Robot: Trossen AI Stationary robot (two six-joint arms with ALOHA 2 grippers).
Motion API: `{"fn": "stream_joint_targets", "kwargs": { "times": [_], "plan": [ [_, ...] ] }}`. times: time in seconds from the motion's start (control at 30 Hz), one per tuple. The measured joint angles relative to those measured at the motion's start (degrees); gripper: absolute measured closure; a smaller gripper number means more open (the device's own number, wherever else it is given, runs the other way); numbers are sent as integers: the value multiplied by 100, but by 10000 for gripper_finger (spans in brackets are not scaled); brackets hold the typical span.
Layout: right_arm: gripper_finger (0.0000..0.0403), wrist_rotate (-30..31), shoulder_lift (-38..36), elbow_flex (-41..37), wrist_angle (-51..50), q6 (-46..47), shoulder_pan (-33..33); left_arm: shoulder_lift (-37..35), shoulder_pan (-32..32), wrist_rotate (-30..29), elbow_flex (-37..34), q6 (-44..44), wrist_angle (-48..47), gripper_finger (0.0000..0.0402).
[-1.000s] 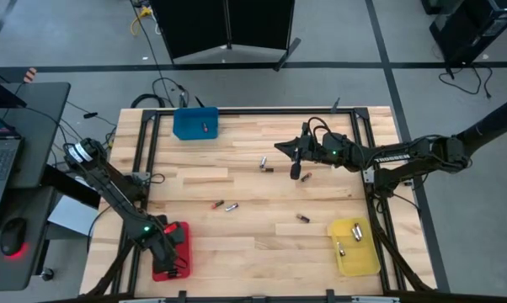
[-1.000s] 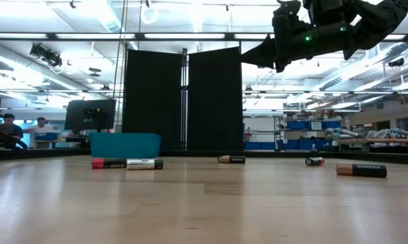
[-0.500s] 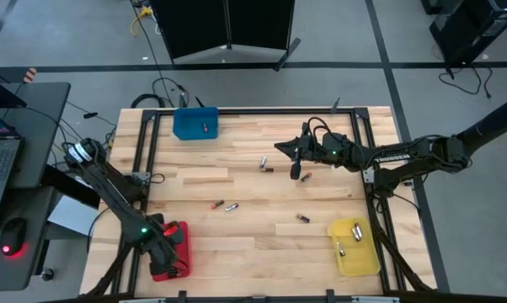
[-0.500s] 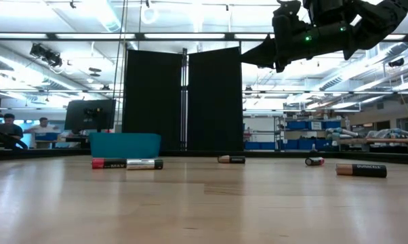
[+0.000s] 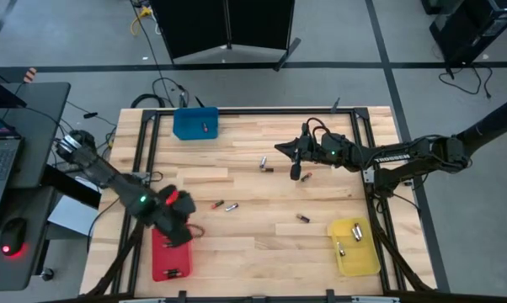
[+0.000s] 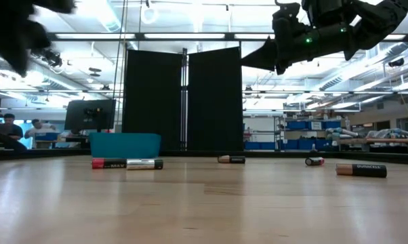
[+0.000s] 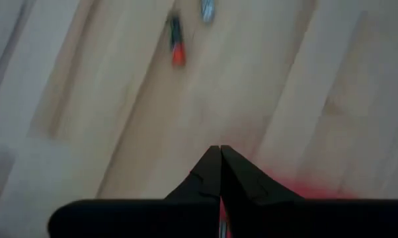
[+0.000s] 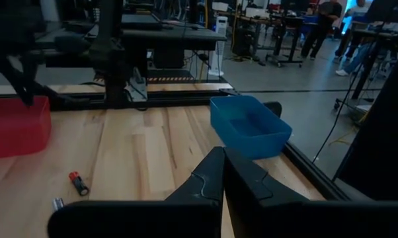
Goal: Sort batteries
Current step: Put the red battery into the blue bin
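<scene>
Several small batteries lie loose on the wooden table: a red-and-black one beside a silvery one, two near the middle, and one near the yellow tray. My left gripper is shut and empty, raised over the far end of the red tray. In the left wrist view its tips point toward the red-and-black battery. My right gripper is shut and empty, held high over the table's far middle, pointing left; it also shows in the low view.
A blue tray at the far left holds one battery. A yellow tray at the near right holds a few batteries. The red tray holds a few batteries. A black frame runs round the table. People show far off in the room.
My left gripper has swung up from low over the red tray and gone toward the table's far and right side, toward the red-and-black and silvery batteries. It moves fast and shows blurred. My right arm has kept still.
</scene>
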Motion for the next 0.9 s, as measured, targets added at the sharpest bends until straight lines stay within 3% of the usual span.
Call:
{"fn": "stream_joint_targets", "kwargs": {
  "times": [0.17, 0.43, 0.63, 0.9],
  "plan": [
    [383, 0, -19, 2, -132, 147, 53, -79, 1069, 302, -619, 1590, 1470, 396],
    [383, 302, -146, 0, -1400, 594, 409, -79, 2669, 1884, -1908, 2863, 3920, 397],
    [383, 799, -146, 0, -1726, 928, 876, -79, 3229, 1940, -2139, 3201, 3839, 383],
    [383, 1507, -126, 0, -1723, 1382, 1491, -79, 3265, 1524, -2135, 3733, 3847, 329]
  ]
}}
